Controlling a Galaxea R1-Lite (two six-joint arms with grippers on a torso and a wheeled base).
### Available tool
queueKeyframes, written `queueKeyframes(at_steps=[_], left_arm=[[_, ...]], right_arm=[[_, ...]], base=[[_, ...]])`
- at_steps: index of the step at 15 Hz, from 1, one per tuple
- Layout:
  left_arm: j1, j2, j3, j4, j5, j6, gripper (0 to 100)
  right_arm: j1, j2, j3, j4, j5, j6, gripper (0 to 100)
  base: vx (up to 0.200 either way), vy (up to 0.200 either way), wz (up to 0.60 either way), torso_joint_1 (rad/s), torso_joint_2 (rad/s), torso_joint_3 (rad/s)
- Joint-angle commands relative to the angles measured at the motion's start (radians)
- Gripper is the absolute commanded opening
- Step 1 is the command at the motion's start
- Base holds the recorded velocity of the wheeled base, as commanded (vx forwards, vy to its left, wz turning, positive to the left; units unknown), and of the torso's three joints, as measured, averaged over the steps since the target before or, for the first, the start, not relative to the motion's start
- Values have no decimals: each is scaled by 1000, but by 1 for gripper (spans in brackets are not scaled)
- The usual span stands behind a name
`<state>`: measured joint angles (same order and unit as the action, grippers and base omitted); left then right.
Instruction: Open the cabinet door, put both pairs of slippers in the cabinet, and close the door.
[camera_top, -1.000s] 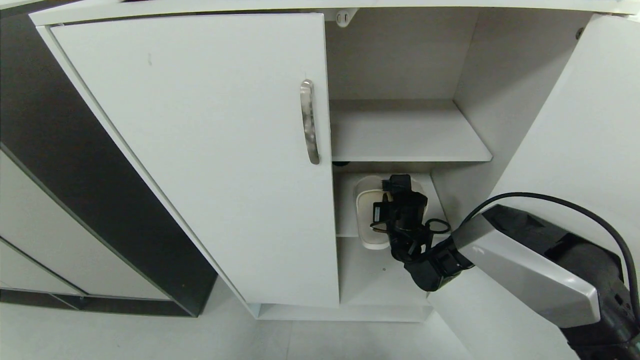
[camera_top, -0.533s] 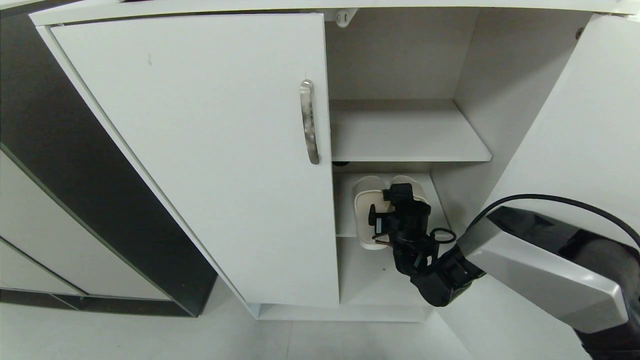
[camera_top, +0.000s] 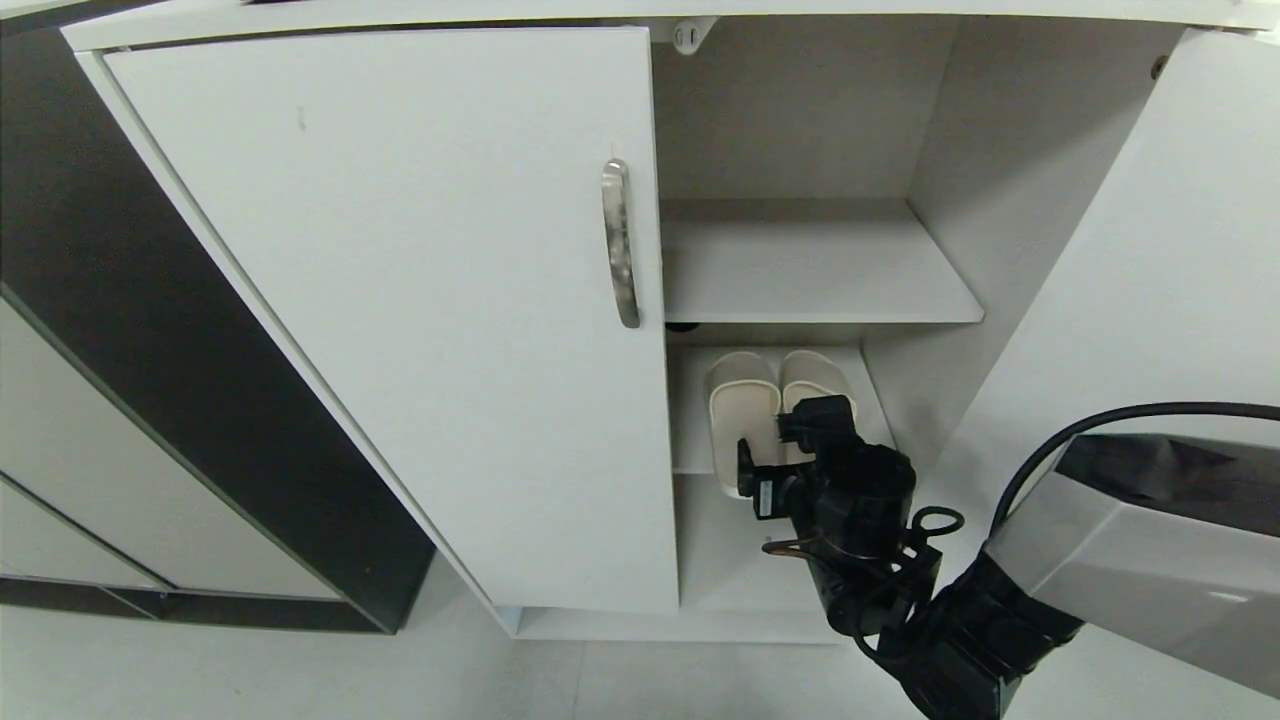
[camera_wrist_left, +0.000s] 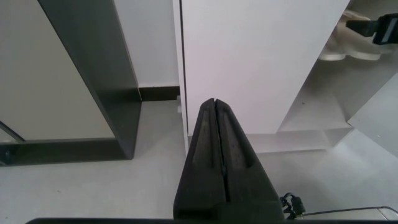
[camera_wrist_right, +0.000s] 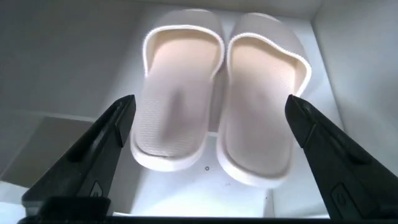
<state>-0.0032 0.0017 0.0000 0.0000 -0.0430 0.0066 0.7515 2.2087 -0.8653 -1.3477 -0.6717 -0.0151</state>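
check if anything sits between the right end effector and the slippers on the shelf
Nothing visible does. The open right end effector faces the pair of slippers on the lower shelf head-on, with only open space between them.

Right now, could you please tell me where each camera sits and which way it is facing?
Head view: on the head, looking forward and down at the cabinet, left door shut, right side open; the right arm shows at lower right.
Left wrist view: on the left wrist, facing the left door and floor; the shut left gripper stands in the foreground.
Right wrist view: on the right wrist, facing into the cabinet at the slippers; the open right gripper frames them.
Shared: all three views show the slippers.
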Motion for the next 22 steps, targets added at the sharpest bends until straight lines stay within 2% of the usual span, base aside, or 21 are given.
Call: queueKeyframes(at_steps=[1,6,16,22], left_arm=[[0,1,0,0,-2,0,0],[0,0,0,0,0,0,0],[0,1,0,2,-2,-2,0],[0,1,0,2,-2,-2,0]], right_arm=[[8,-26,20,-1,0,0,100],[20,-37,54,-2,0,0,100],[20,-57,101,-5,1,0,100],[20,-63,108,-18,7,0,100]], base=[[-200,0,0,7,-2,-2],[-200,0,0,1,2,-1],[0,0,0,0,0,0],[0,0,0,2,2,184]])
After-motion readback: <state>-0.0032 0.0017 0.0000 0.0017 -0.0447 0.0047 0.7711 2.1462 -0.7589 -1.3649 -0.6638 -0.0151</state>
